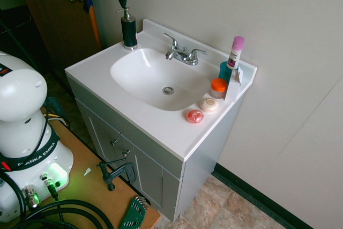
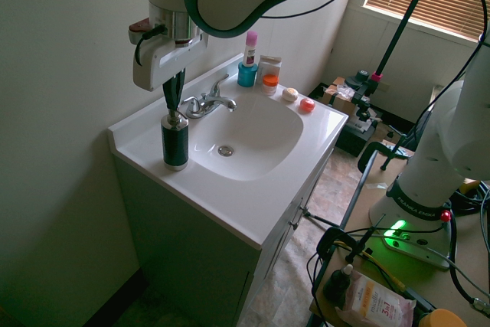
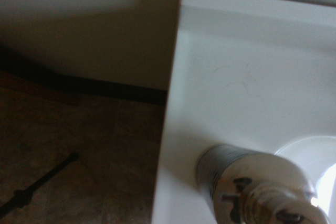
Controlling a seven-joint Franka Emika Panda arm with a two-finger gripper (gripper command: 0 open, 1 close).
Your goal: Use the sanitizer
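Shut jaws at the pump of the sanitizer

In the first exterior view, we see the sanitizer (image 1: pixel 129 31) upright on the white counter (image 1: pixel 171 120), upper left of centre in the frame, by the left end of the sink (image 1: pixel 155 79). The jaws (image 1: pixel 122 5) come down from the top edge, closed together, their tips at the pump head. The faucet (image 1: pixel 185 52) stands behind the sink, right of the bottle. Toward the right of the frame, we find a pink-capped bottle (image 1: pixel 236 52) standing up from a teal cup (image 1: pixel 224 72), with a small box (image 1: pixel 234 85) and an orange-lidded jar (image 1: pixel 218 88) close by. A pale round item (image 1: pixel 209 105) and a red round item (image 1: pixel 195 116) lie in front of these, near the sink's rim.

In the second exterior view, the sanitizer is left of centre, dark-bodied, with a pale base ring. The clenched jaws point down onto its metallic pump, at upper left; we cannot tell if they press it down. The cup, box, jar and round items sit at the upper middle of the frame, beyond the sink.

In the wrist view, we look down on the sanitizer's shiny top at lower right, blurred, on the counter, with part of the sink beside it at the right edge.
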